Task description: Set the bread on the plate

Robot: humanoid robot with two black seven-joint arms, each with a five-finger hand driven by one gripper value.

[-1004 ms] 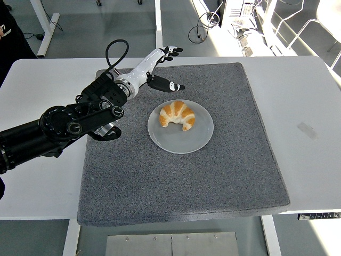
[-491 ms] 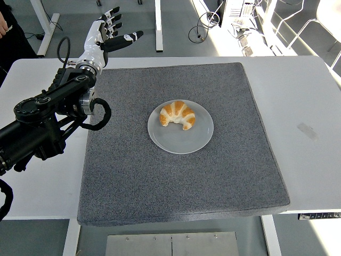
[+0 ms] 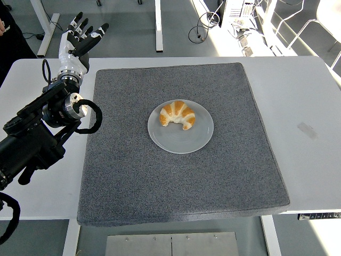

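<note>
A golden croissant (image 3: 178, 114) lies on the pale grey round plate (image 3: 181, 141) near the middle of the dark grey mat (image 3: 181, 176). My left hand (image 3: 80, 38) is raised at the far left corner of the table, well away from the plate, fingers spread and holding nothing. Its black arm (image 3: 37, 133) runs in from the left edge over the white table. The right arm is out of view.
The white table (image 3: 309, 96) borders the mat on both sides, with a small pale tape mark (image 3: 307, 130) at the right. A person's dark sleeve (image 3: 8, 32) shows at the top left. Desk legs and cables stand on the floor beyond the table.
My left hand has drawn back from beside the plate to the far left corner and turned upright. The croissant and plate have not moved.
</note>
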